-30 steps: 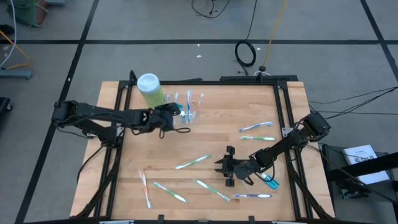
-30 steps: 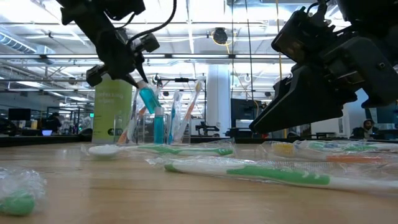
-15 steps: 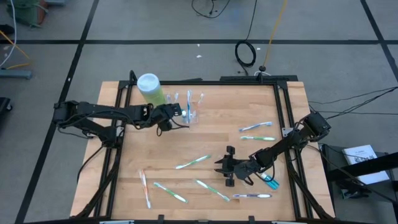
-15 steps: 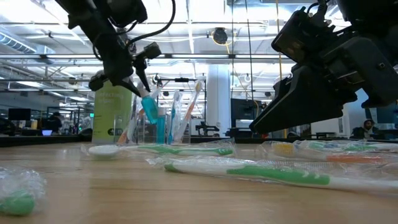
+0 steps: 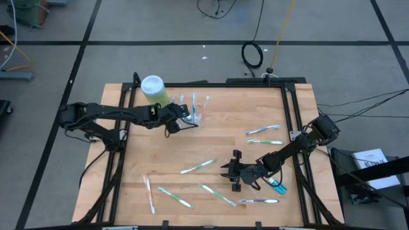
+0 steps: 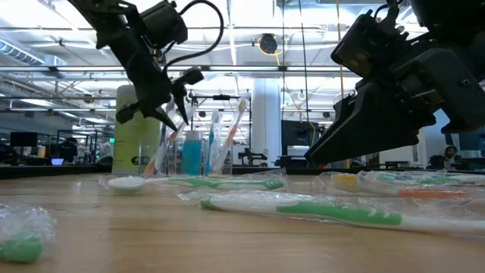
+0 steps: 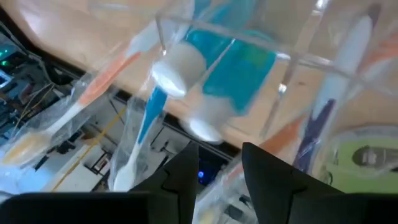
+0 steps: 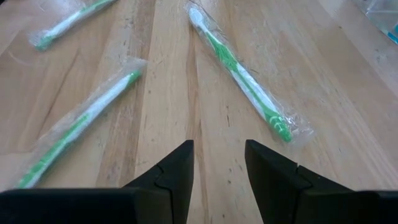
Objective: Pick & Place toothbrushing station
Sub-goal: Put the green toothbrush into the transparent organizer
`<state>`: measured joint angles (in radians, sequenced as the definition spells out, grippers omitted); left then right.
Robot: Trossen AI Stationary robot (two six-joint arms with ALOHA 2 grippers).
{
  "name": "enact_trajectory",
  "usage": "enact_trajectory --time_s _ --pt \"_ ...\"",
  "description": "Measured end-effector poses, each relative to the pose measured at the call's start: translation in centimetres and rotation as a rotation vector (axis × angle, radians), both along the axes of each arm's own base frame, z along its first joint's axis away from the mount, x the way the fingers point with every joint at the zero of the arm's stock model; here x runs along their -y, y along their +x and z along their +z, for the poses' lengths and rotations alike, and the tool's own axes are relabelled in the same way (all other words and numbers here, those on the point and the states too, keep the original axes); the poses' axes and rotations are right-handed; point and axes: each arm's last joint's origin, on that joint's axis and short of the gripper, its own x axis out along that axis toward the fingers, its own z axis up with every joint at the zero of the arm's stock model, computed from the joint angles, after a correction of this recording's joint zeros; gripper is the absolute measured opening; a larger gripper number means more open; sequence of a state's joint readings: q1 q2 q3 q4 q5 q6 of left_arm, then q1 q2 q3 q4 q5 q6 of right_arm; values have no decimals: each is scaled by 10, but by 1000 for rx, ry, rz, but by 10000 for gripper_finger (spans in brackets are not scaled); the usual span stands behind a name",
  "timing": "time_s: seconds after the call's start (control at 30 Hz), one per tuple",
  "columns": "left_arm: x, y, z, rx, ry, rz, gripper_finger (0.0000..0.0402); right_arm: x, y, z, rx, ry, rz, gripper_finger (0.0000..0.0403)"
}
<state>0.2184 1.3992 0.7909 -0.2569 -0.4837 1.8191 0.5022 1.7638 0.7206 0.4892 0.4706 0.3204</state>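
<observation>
A small clear cup (image 5: 197, 115) stands on the table's far left part, beside a light-green bottle (image 5: 155, 91). It holds several toothbrushes and two blue toothpaste tubes (image 6: 192, 155) with white caps, which also show in the left wrist view (image 7: 231, 67). My left gripper (image 5: 181, 122) is open and empty, just left of the cup and above its rim (image 6: 180, 108); its fingers (image 7: 186, 177) point at the cup's wall (image 7: 292, 81). My right gripper (image 5: 224, 171) is open and empty, low over the near middle of the table, facing wrapped green toothbrushes (image 8: 239, 78).
Wrapped toothbrushes lie loose on the table: one at the middle (image 5: 198, 167), several along the near edge (image 5: 174, 197) (image 5: 217, 195) (image 5: 259, 201), two at the right (image 5: 263, 130) (image 5: 265, 142). A blue tube (image 5: 278, 186) lies under my right arm. Black frame rails run along both table sides.
My left gripper has carried a blue toothpaste tube down toward the cup and let it go. The tube, which hung slanted from the fingers above the cup's rim, now stands inside the cup among the toothbrushes.
</observation>
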Motion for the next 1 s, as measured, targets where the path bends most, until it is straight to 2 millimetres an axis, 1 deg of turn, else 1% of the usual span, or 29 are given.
enact_trajectory --time_s 0.07,0.2,0.33,0.5,0.6,0.7,0.8,1.0 --pt "0 1 -3 -2 -9 5 130 0 0 0 0 0 -1 134" --pt "1 5 -3 53 -28 31 131 0 0 0 0 0 -1 134" --pt "4 8 1 148 -63 65 131 0 0 0 0 0 -1 134" --pt "14 12 13 283 -96 67 131 1 1 0 0 0 -4 134" --pt "22 11 23 363 -117 64 131 2 1 0 0 0 -6 134" --pt "30 9 36 495 -183 98 131 2 1 0 0 0 -7 134" --pt "36 5 53 683 -305 160 131 2 1 0 0 0 -6 134" --pt "43 -17 86 936 -592 206 131 6 3 0 2 -3 -27 134"
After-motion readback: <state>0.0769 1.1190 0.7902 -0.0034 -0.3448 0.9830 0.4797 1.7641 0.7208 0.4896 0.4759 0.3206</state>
